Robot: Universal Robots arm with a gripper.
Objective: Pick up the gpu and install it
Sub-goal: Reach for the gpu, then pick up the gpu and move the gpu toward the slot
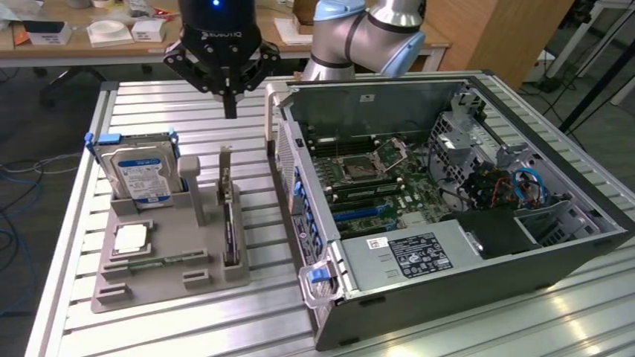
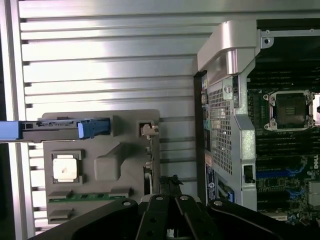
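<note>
my gripper: matt black | tray (9 o'clock from the case): dull grey plastic | table: ribbed shiny metal

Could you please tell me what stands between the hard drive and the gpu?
In the exterior view, a grey upright post of the holder stands between the hard drive and the gpu.

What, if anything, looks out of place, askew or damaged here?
Nothing stands out. The gpu stands on edge in its slot of the grey holder, the hard drive upright beside it, and the shut gripper hangs above them.
</note>
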